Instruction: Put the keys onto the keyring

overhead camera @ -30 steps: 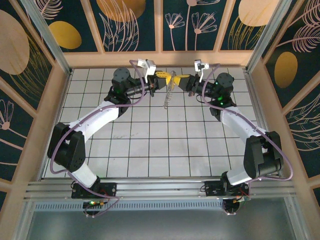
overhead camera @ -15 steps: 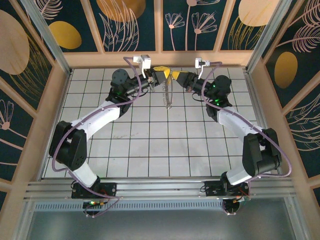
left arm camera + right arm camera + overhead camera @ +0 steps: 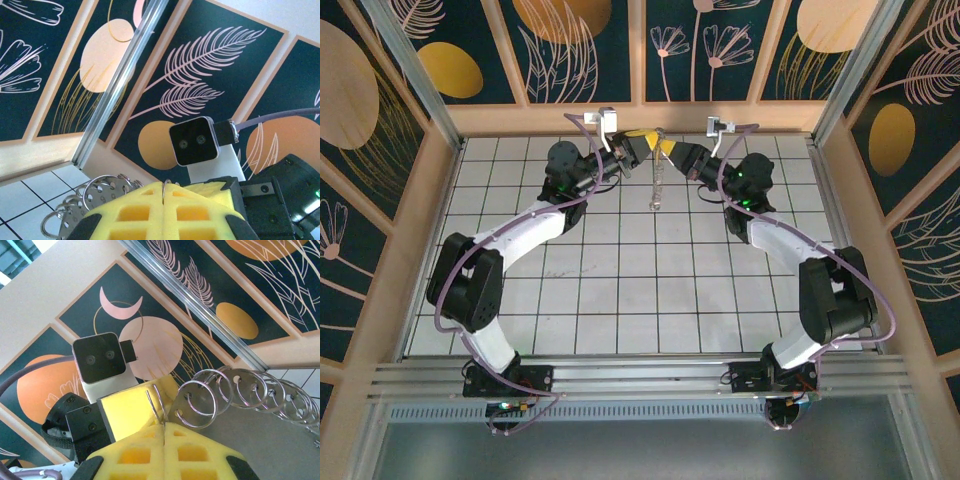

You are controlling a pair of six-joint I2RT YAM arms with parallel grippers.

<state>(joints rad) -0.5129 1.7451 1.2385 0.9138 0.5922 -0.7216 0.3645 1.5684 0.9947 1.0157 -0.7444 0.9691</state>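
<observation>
The left fingers (image 3: 645, 139) and the right fingers (image 3: 668, 147) are held tip to tip above the far edge of the desk (image 3: 620, 290). The keyring (image 3: 658, 182), seen as a grey strip with silver rings through holes along it, is hung from the point where they meet. Whether its lower end touches the desk cannot be told. In each wrist view the yellow fingers are seen pressed together, with a thin wire loop of the keyring pinched at the seam and further rings trailing off beside it.
</observation>
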